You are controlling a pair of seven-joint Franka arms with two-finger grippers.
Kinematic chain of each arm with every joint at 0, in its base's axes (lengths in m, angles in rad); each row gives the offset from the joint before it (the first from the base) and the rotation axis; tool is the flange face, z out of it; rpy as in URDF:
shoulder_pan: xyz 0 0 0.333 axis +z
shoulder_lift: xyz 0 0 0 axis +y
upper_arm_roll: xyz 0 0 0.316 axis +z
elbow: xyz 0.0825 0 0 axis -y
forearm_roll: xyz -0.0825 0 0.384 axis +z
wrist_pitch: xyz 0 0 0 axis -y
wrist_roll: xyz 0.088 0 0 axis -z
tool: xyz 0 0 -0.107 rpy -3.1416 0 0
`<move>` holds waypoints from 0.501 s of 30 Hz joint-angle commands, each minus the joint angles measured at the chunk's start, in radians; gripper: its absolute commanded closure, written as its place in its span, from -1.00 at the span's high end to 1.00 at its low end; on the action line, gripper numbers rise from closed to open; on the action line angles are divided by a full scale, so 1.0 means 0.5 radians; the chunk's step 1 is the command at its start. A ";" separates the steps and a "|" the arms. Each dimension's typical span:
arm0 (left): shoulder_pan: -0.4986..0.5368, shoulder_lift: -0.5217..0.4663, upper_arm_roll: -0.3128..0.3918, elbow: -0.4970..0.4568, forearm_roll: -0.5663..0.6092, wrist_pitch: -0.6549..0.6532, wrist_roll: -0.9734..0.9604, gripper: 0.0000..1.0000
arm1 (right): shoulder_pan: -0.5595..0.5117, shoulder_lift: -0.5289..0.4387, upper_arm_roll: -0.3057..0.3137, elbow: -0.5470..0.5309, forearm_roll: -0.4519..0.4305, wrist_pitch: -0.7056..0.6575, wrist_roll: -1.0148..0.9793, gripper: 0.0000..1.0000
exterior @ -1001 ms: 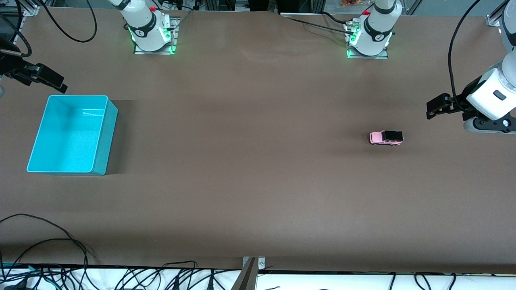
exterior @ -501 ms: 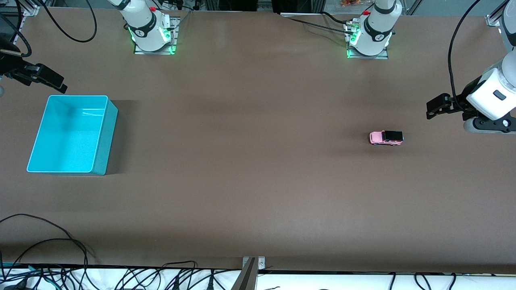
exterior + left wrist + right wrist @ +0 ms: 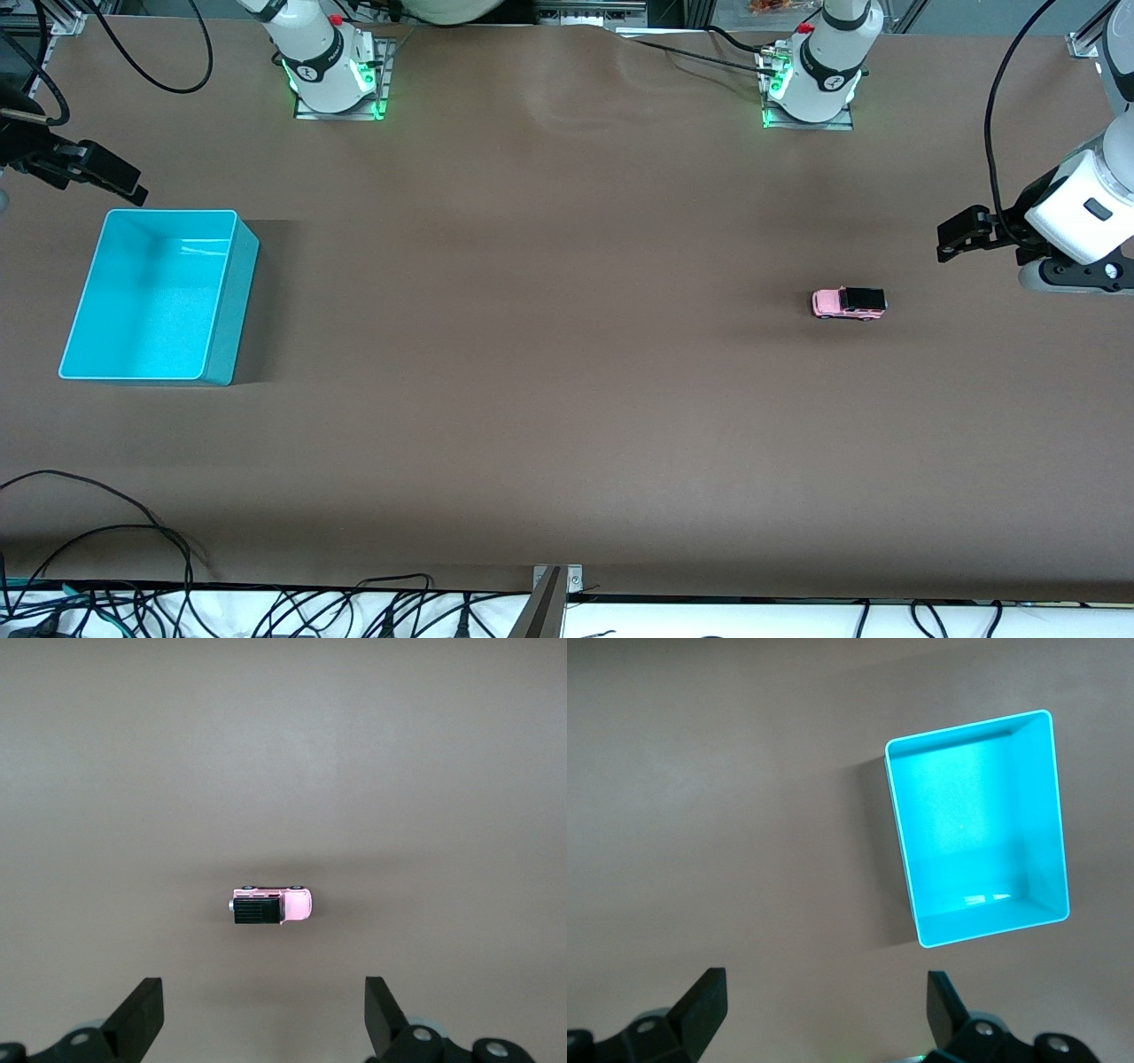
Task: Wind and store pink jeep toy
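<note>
The pink jeep toy (image 3: 849, 303), pale pink with a black rear top, stands on the brown table toward the left arm's end. It also shows in the left wrist view (image 3: 272, 907). My left gripper (image 3: 950, 241) hangs open and empty in the air at that end of the table; its jaws stand wide apart in the left wrist view (image 3: 264, 1014). My right gripper (image 3: 124, 182) is open and empty, up in the air beside the turquoise bin (image 3: 226, 301), and shows in the right wrist view (image 3: 826, 1010). The bin (image 3: 897, 797) is empty.
Both arm bases (image 3: 332, 75) stand along the table's edge farthest from the front camera. Loose black cables (image 3: 106, 532) lie along the edge nearest to it.
</note>
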 commanded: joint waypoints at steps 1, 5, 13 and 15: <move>-0.005 0.001 -0.001 0.006 0.029 -0.020 0.043 1.00 | -0.016 0.003 0.021 0.019 0.013 0.028 -0.017 1.00; -0.005 0.001 -0.001 0.006 0.029 -0.020 0.046 1.00 | -0.009 0.009 0.021 0.019 0.010 0.028 -0.014 1.00; -0.002 0.001 -0.010 0.006 0.032 -0.020 0.043 1.00 | -0.009 0.006 0.024 0.016 0.007 0.007 -0.017 1.00; -0.002 -0.002 -0.010 0.006 0.032 -0.023 0.043 1.00 | -0.006 0.006 0.024 0.016 0.007 0.003 -0.017 1.00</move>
